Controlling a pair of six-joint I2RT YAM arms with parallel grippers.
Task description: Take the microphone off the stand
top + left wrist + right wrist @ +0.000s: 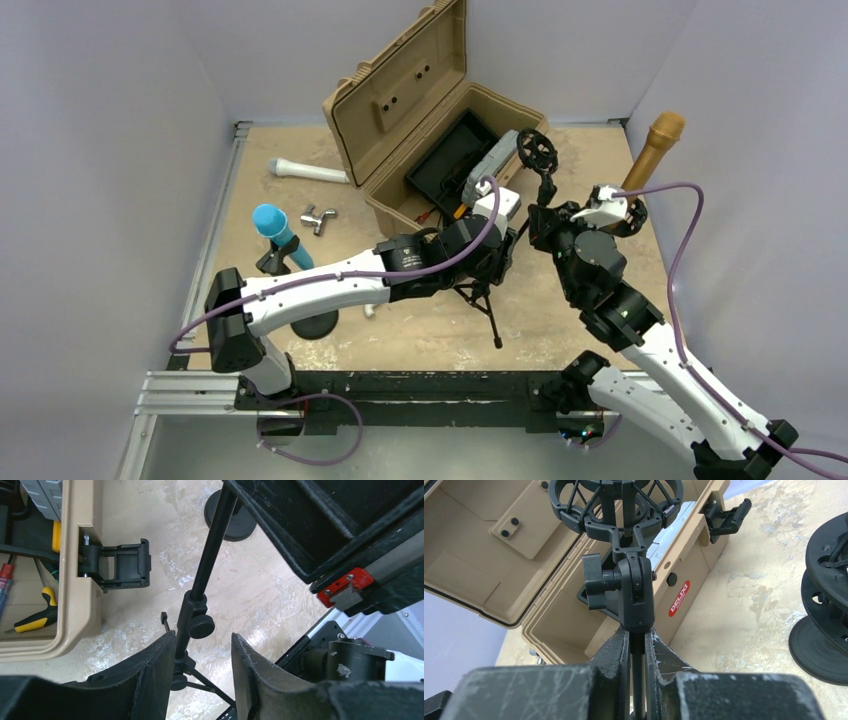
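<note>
1. Left gripper spread either side of the stand, low on its pole.
2. Right gripper pinching the pole just under the stand's ring mount.
3. Gold microphone right of the stand; blue microphone well left.
4. Open case behind.

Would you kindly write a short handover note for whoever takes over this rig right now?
Right gripper: shut on the pole of the black tripod stand, just under its black shock mount.
Left gripper: open, fingers either side of the same pole, lower down.
Things: the mount looks empty. A blue microphone sits on a round-base stand at left, a gold microphone is far right, and a white microphone lies beside the open tan case.
Done: tripod mount holds nothing.
Left: unclear; the blue one is mounted.
</note>
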